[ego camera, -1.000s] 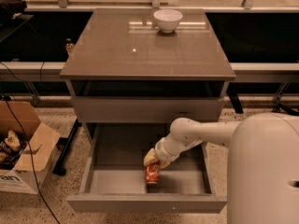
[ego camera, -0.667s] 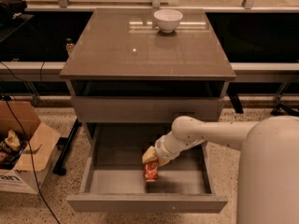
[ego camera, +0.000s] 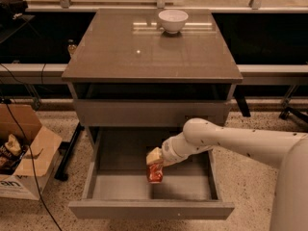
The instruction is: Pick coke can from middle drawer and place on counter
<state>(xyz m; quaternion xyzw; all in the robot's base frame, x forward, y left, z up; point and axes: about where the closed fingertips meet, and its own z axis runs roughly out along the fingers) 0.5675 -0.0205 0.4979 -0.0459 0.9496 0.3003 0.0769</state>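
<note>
The middle drawer (ego camera: 120, 189) is pulled out at the bottom of the cabinet. My gripper (ego camera: 155, 159) reaches into it from the right on the white arm (ego camera: 226, 138). It is shut on the red coke can (ego camera: 155, 173), which hangs upright just below the gripper, a little above the drawer's grey floor near the middle. The counter (ego camera: 134, 52) is the glossy grey-brown top above, with light reflections.
A white bowl (ego camera: 173, 20) stands at the counter's back edge, right of centre. A closed grey drawer front (ego camera: 144, 113) sits above the open drawer. An open cardboard box (ego camera: 26, 162) and cables lie on the speckled floor at the left.
The gripper and the coke can have risen slightly and shifted a little left inside the drawer. The arm has swung further out from my body.
</note>
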